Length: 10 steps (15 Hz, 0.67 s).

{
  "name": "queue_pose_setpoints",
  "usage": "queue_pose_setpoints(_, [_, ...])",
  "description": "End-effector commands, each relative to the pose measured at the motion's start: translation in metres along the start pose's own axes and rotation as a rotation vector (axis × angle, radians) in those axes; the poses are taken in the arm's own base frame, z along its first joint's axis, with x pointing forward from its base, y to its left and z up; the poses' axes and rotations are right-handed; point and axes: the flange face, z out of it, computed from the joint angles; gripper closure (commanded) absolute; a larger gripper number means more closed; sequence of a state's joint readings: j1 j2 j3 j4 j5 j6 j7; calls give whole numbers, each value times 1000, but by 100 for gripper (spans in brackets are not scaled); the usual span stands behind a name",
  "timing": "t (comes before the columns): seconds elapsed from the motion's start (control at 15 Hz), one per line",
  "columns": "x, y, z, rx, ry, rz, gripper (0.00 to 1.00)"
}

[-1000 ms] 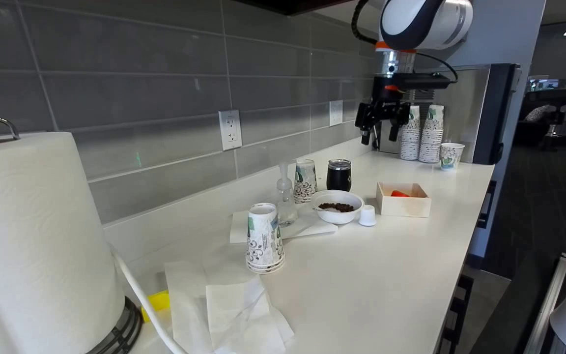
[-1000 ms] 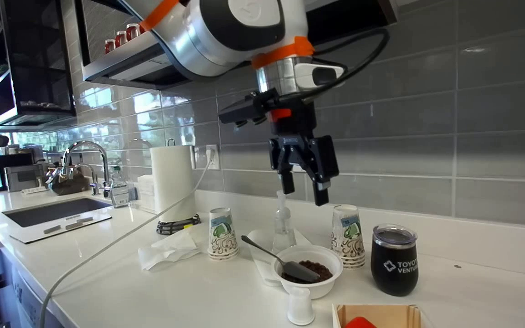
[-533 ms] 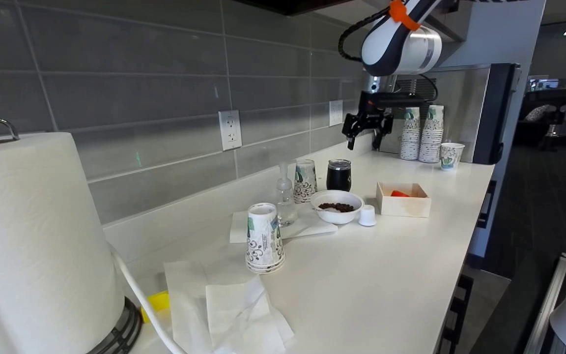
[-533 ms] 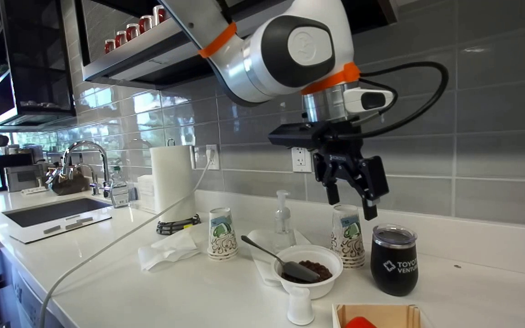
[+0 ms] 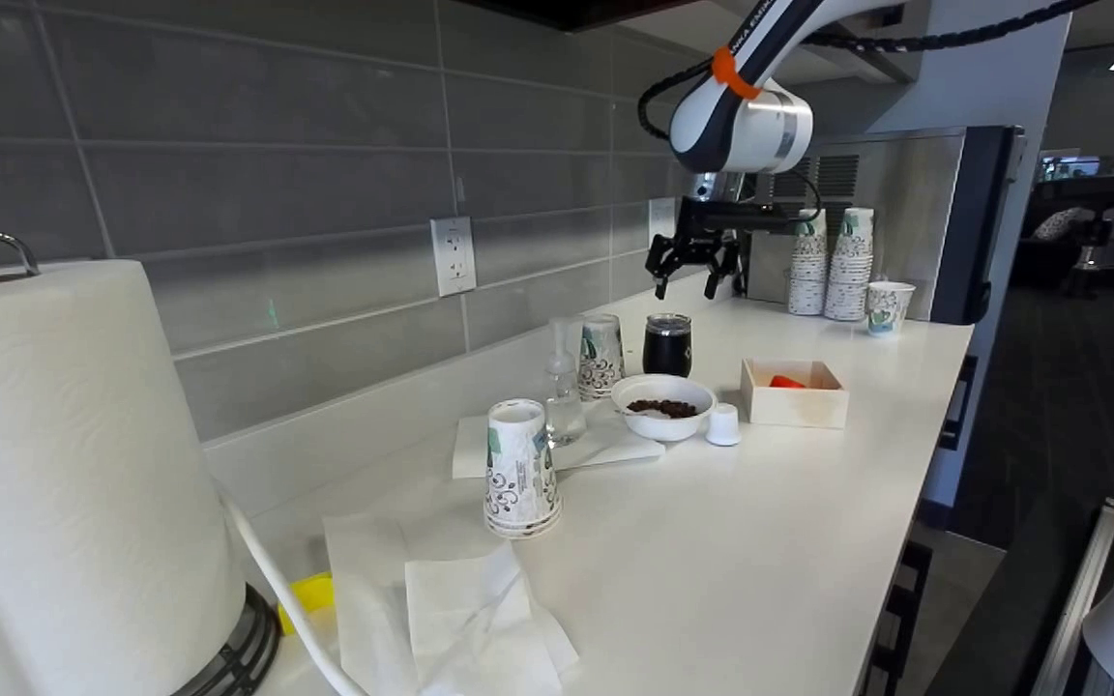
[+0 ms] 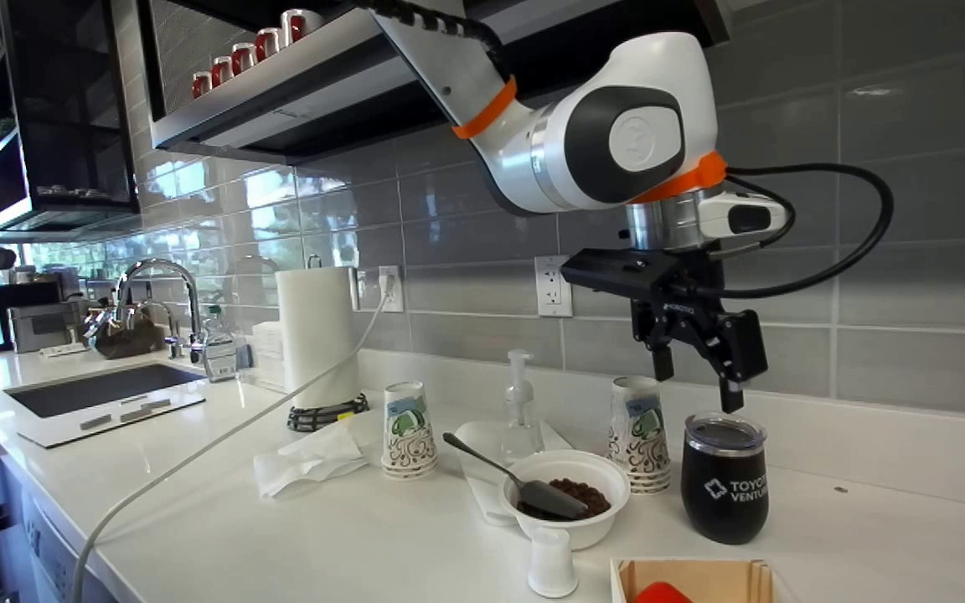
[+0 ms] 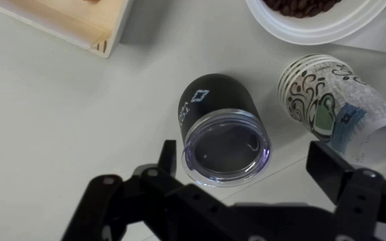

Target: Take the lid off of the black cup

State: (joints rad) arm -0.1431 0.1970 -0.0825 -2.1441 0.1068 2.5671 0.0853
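Fingers parted, holding nothing, above the clear-rimmed round plastic lid — seated on the metal-rimmed black round cup. Hazard: off-centre descent could drive one finger into the white patterned paper-cup stack — at right, wrist view.

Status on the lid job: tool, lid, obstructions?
Tool open, empty, hovering near black cup. Lid on, untouched. Patterned cup stack beside the cup, might crowd the approach.

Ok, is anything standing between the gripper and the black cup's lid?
Nothing visible: the open gripper hangs above, and the wrist view shows the lid uncovered. The patterned cup stack beside the black cup might crowd the descent.
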Motion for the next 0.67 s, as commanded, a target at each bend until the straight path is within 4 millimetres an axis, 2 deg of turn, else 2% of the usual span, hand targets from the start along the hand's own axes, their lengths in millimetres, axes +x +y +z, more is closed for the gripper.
queue_pose_setpoints(0.0, [27, -4, 16, 26, -9, -6, 0])
queue_pose_setpoints(0.6, [43, -4, 47, 4, -33, 1, 0])
